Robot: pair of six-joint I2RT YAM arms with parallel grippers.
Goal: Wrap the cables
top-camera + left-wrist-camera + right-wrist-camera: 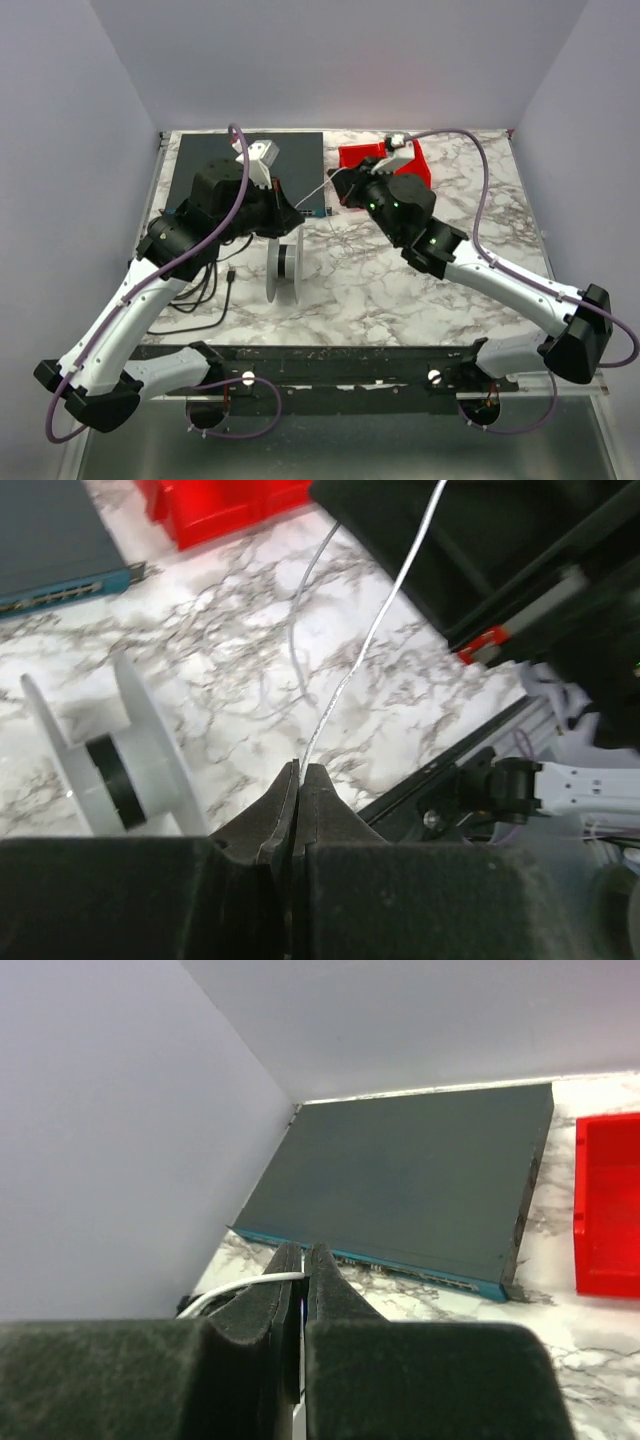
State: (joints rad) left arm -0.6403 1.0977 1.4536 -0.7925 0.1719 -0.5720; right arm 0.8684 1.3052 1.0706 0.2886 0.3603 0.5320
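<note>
Where each wrist camera looks down its own fingers, we count two grippers, both closed. The left gripper (pixel 299 775) pinches the cables (pixel 345 680) at its tips, and the right gripper (pixel 303 1258) is clamped on the same pale wire. From the left tips one taut strand runs toward 1 o'clock, and a second, slacker strand curves beside it. They may be one wire looped, but it is too fine for us to tell. On the table (pixel 400 290) we see one white spool (pixel 285 268) on edge at 6 o'clock from the grippers. One dark switch (pixel 250 160) lies at 11 o'clock and black cords (pixel 212 292) at 8 o'clock. Two red bins sit at 1 o'clock, their insides partly hidden by the right arm.
</note>
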